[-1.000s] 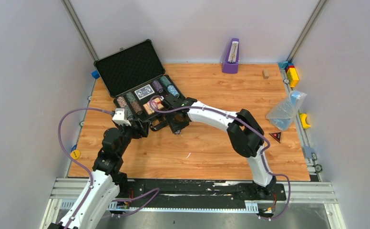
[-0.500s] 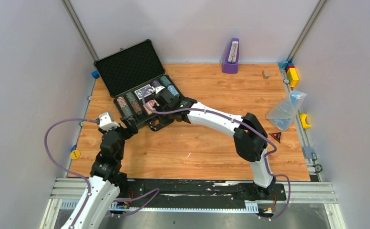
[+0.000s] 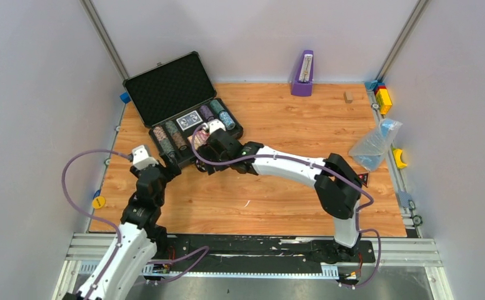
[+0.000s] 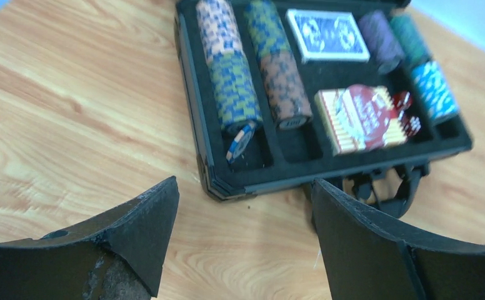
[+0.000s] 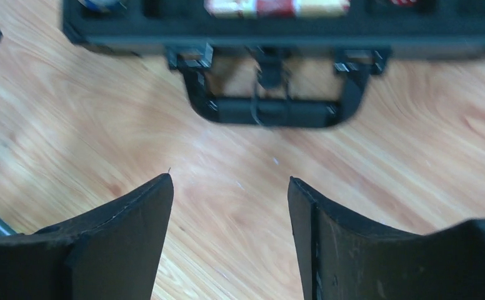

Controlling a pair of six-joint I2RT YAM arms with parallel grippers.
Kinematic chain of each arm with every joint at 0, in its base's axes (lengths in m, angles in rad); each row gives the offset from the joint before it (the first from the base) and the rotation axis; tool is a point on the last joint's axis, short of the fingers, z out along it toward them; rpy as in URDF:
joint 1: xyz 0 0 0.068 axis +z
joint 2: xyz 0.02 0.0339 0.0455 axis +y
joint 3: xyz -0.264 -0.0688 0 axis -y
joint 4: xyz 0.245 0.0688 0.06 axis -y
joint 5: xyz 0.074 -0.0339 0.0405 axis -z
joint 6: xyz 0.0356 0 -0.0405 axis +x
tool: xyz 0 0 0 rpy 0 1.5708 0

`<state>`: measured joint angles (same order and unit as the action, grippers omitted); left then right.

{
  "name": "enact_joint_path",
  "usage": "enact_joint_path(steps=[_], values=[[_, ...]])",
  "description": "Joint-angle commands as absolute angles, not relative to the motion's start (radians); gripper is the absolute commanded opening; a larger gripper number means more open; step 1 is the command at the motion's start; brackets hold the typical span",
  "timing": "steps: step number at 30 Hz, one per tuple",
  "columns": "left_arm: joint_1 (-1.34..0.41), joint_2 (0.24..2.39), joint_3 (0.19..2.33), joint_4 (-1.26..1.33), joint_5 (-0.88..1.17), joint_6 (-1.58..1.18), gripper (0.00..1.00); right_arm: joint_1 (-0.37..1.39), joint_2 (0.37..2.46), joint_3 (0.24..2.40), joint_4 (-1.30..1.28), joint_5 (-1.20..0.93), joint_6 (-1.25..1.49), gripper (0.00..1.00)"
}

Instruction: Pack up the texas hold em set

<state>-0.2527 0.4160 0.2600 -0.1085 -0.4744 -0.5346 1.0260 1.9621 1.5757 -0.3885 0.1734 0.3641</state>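
The dark grey briefcase (image 3: 193, 128) lies open at the table's back left, its foam-lined lid (image 3: 165, 87) standing up. In the left wrist view its tray holds striped chip rolls (image 4: 235, 94), a blue card deck (image 4: 325, 34), a red and cream deck (image 4: 359, 119) and red dice (image 4: 406, 124). My left gripper (image 3: 171, 165) is open and empty just in front of the case's near left corner (image 4: 245, 184). My right gripper (image 3: 210, 156) is open and empty over bare wood (image 5: 229, 180), a little short of the black handle (image 5: 271, 107).
A purple metronome (image 3: 302, 74) stands at the back. A small wooden block (image 3: 348, 96), coloured toy blocks (image 3: 382, 97), a plastic bag (image 3: 374, 145) and a red triangle (image 3: 360, 179) lie along the right side. A yellow disc (image 3: 98, 202) sits at the left edge.
My left gripper has drawn back to the left, away from the case front. My right gripper has shifted left along the case front, near the handle.
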Motion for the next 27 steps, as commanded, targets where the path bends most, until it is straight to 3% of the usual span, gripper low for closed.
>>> enact_joint_path(steps=[1, 6, 9, 16, 22, 24, 27], values=[[-0.249, 0.565, 0.343, -0.059, -0.349, -0.483, 0.83, 1.016, 1.754, 1.398, -0.229, 0.302, 0.385, 0.68], [-0.248, 0.724, 0.355, -0.011, -0.296, -0.513, 0.61, 0.965, 1.635, 1.241, -0.189, 0.313, 0.416, 0.71], [-0.247, 0.828, 0.407, -0.025, -0.288, -0.526, 0.58, 0.874, 1.645, 1.234, -0.206, 0.169, 0.494, 0.8], [-0.246, 0.796, 0.503, -0.246, -0.348, -0.654, 0.64, 0.829, 1.821, 1.366, -0.144, 0.142, 0.543, 0.8], [-0.223, 0.672, 0.507, -0.476, -0.491, -0.839, 0.68, 0.803, 1.986, 1.412, 0.002, -0.046, 0.424, 0.75], [-0.199, 0.631, 0.497, -0.519, -0.521, -0.876, 0.79, 0.801, 2.028, 1.409, 0.044, -0.022, 0.407, 0.75], [-0.155, 0.587, 0.491, -0.553, -0.528, -0.89, 0.85, 0.796, 2.092, 1.45, 0.026, 0.042, 0.393, 0.73]])
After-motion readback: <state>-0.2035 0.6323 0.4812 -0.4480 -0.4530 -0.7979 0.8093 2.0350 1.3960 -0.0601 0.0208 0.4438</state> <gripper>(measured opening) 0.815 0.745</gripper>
